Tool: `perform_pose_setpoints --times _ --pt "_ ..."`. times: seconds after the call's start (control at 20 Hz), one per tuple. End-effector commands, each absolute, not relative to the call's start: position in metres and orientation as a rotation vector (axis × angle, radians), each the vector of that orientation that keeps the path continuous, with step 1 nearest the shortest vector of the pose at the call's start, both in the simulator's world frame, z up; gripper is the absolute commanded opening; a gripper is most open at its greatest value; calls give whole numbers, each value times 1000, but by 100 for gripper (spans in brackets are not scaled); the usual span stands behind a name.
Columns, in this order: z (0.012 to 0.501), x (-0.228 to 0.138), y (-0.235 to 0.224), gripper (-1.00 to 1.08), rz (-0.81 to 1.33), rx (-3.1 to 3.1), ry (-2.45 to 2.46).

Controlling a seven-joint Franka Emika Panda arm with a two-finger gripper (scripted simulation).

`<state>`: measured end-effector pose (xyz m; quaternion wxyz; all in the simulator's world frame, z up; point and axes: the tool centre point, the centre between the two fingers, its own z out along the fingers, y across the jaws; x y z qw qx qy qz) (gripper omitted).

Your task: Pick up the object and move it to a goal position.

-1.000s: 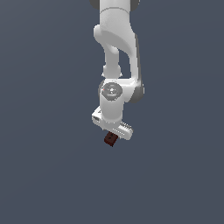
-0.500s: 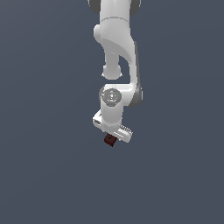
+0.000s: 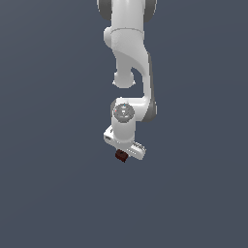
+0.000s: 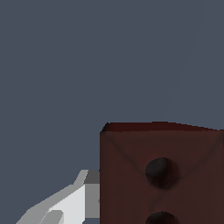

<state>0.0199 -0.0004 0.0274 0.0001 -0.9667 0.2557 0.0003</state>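
A white, glossy robot arm (image 3: 130, 58) comes down from the top centre of the exterior view, bending through rounded joints toward the middle of the frame. At its lower end sits the white pincer (image 3: 122, 154), a flat bar-shaped head set at a slant, lower toward the exterior view's right. Tucked under that head, just below the centre of the frame, is the small dark reddish-brown rectangular block (image 3: 120, 155). The pincer is clenched on it, with the block peeking out beneath the white housing and nothing but plain slate-grey background around and below it.

In the wrist view the same block (image 4: 162, 175) fills the lower right of the frame, very close to the camera. Its facing side is a deep brown-red with faint diagonal creases running in from the corners, and two round dark dots sit one above the other, the lower one cut by the frame edge. A pale grey-white finger (image 4: 72, 203) shows in the lower left of that frame, touching the block's side. The other finger is out of sight.
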Motion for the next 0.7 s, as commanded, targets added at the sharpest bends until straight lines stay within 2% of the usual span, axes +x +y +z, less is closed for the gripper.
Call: perform_pose_setpoints --times 0.0,0.65 --pt "27 20 -1 -100 0 -3037 804" --pt "36 26 -1 -100 1 -3037 803"
